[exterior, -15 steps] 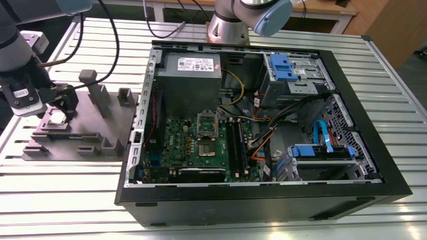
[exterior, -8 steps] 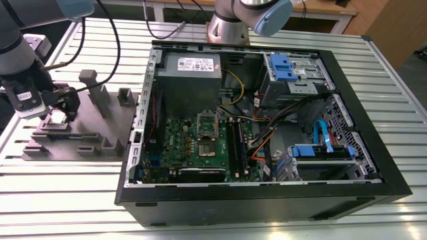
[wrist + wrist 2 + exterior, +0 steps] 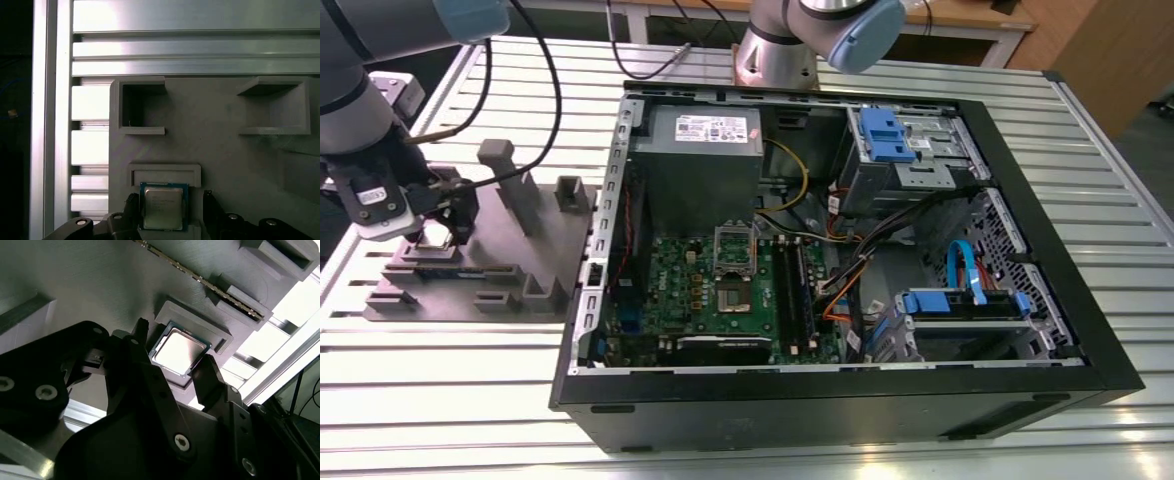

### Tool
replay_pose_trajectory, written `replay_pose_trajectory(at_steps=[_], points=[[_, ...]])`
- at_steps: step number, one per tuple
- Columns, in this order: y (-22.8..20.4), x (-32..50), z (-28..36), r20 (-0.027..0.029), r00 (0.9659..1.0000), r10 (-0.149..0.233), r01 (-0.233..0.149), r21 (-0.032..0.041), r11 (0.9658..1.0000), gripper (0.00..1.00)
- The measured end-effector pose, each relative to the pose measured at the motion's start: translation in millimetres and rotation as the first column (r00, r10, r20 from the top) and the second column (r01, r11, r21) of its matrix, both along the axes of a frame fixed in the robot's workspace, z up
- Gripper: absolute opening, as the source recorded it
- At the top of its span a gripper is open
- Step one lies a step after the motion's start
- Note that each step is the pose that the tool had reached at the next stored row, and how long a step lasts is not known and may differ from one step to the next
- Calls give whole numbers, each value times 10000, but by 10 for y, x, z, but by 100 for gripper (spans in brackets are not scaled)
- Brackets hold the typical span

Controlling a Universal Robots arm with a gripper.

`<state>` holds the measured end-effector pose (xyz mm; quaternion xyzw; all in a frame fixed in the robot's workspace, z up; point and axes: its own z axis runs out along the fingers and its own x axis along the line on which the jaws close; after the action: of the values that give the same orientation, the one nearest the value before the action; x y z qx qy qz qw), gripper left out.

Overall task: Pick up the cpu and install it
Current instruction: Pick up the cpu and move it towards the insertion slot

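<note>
The cpu [image 3: 179, 352], a small square chip with a shiny silver top, lies flat in a raised recess of the grey plastic tray [image 3: 100, 285]. In the first wrist view the cpu [image 3: 163, 206] sits just below a low grey ledge. My gripper [image 3: 175, 352] hangs over it, open, with one black finger [image 3: 140, 340] on each side of the chip and a small gap still showing. In the exterior view the gripper [image 3: 440, 235] is low over the tray [image 3: 480, 275] at that view's left. The green motherboard's socket [image 3: 734, 290] lies open inside the computer case.
The black computer case [image 3: 854, 390] lies open on the slatted metal table [image 3: 440, 350], with a power supply [image 3: 704, 135], blue drive brackets [image 3: 887, 135] and cables inside. Tall grey posts [image 3: 507, 190] rise from the tray near the gripper. A second arm's base [image 3: 781, 50] stands behind the case.
</note>
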<state>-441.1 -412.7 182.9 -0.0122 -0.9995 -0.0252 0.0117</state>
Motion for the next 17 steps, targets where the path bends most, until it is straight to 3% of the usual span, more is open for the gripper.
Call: replay_pose_trajectory(at_steps=[9, 15, 17], points=[[8, -31, -12, 7, 10000, -4, 4, 3, 10000, 62], [14, -46, -22, 123, 9999, -5, 6, -29, 10000, 62], [17, -51, -25, 135, 9999, -6, 6, -34, 10000, 62]])
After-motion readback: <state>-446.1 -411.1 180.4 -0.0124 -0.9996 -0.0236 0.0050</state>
